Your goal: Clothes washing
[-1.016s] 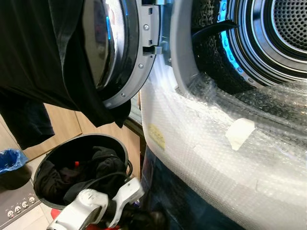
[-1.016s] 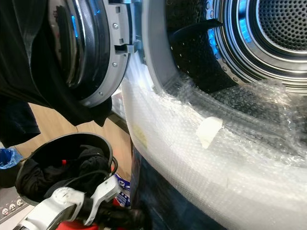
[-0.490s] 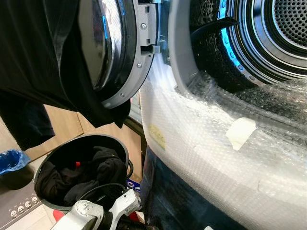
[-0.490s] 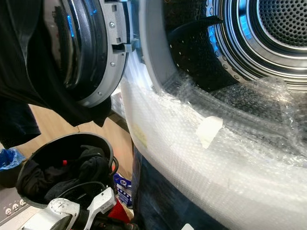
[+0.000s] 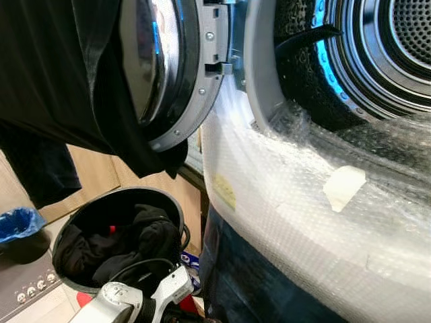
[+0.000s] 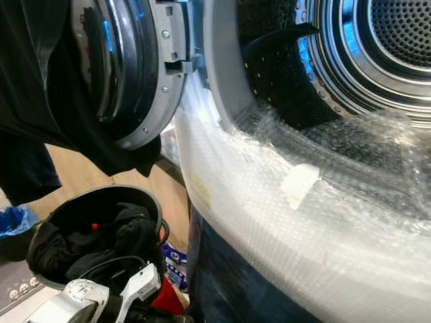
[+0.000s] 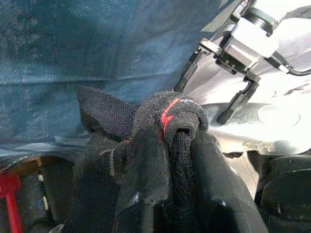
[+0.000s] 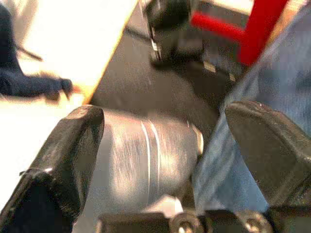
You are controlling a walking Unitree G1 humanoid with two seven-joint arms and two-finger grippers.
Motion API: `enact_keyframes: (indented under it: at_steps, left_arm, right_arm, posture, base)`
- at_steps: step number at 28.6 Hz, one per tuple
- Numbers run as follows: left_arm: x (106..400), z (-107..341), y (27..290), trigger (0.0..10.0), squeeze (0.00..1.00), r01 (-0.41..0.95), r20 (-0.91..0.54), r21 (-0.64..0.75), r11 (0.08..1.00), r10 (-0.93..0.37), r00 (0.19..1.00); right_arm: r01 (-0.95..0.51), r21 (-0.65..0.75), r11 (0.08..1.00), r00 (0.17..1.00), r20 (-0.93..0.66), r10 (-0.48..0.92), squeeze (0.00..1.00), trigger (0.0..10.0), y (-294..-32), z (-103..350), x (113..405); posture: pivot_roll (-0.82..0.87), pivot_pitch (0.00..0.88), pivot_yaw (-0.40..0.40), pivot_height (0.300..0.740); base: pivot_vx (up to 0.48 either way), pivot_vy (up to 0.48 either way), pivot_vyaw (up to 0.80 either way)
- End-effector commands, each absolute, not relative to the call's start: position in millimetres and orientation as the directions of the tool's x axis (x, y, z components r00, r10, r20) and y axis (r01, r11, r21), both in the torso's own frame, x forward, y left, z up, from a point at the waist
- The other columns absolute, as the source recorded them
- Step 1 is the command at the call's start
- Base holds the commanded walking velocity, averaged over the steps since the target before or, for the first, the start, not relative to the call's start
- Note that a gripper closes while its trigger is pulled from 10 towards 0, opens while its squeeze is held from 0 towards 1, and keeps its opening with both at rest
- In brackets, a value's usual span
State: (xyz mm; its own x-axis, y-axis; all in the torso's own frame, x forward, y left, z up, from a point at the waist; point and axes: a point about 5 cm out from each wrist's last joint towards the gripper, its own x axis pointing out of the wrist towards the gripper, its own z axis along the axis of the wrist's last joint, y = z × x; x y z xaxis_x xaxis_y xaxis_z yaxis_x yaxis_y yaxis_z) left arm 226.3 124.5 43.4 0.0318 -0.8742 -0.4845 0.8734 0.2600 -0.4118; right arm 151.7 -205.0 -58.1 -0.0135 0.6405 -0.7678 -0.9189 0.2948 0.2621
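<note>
Right now the left gripper (image 7: 170, 160) is low, near the laundry basket (image 5: 172, 205), and its two black fingers (image 7: 146, 174) are clamped on a black garment (image 7: 170, 109) with a small red mark — the cloth bunches up betw. the fingers and spills over them. In the left eye view the left arm (image 5: 128, 303) shows at the bottom edge, silver and white, just in front of the basket.

The basket is round and dark, w/ more black clothes (image 5: 135, 239) inside and a small red spot among them. It stands on the floor beside the washing machine.

The machine's door (image 5: 178, 74) is swung open to the left; a black cloth (image 5: 54, 81) hangs over it. The drum (image 5: 384, 54) is open, perforated metal w/ blue light on the rim. Bubble wrap (image 5: 289, 202) covers the front of the machine below the opening, w/ a piece of pale tape (image 5: 343, 186) on it.

The right gripper (image 8: 165, 145) has its fingers spread wide, nothing betw. them — blurred floor, a red bar (image 8: 257, 29) and blue cloth (image 8: 252, 121) are behind.
</note>
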Motion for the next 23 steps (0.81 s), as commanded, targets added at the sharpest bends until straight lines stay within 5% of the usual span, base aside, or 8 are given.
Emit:
enact_keyframes:
  at_steps: [1,5,10,23]
  left_arm:
    - [230.0,50.9,123.2,0.0,0.0,0.881,-0.457,-0.405,0.244,-0.889,0.036]
    - [228.0,55.9,117.7,0.0,0.0,0.884,-0.422,-0.421,0.205,-0.907,0.01]
    - [223.0,78.5,106.6,0.0,0.0,0.857,-0.212,-0.511,0.06,-0.976,-0.058]
    - [211.7,101.1,93.8,0.0,0.0,0.822,-0.068,-0.556,-0.124,-0.979,-0.193]
  right_arm:
    - [-0.924,0.268,0.273,-0.024,-0.752,0.658,1.0,10.0,-206.9,-53.9,152.4]
    - [-0.929,0.285,0.235,-0.052,-0.73,0.681,1.0,10.0,-212.6,-47.7,145.9]
    - [-0.924,0.254,0.285,0.069,-0.624,0.779,1.0,10.0,-202.8,-28.5,160.5]
    - [-0.905,0.233,0.356,0.165,-0.579,0.798,1.0,10.0,-193.0,-16.9,176.1]
  posture:
    - [0.25,0.0,-0.029,0.74]
    - [0.25,0.002,-0.033,0.74]
    - [0.22,0.001,-0.024,0.74]
    - [0.22,0.002,-0.022,0.74]
  base:
    - [0.0,0.0,0.0]
    - [0.0,0.0,0.0]
    - [0.0,0.0,0.0]
    - [0.0,0.0,0.0]
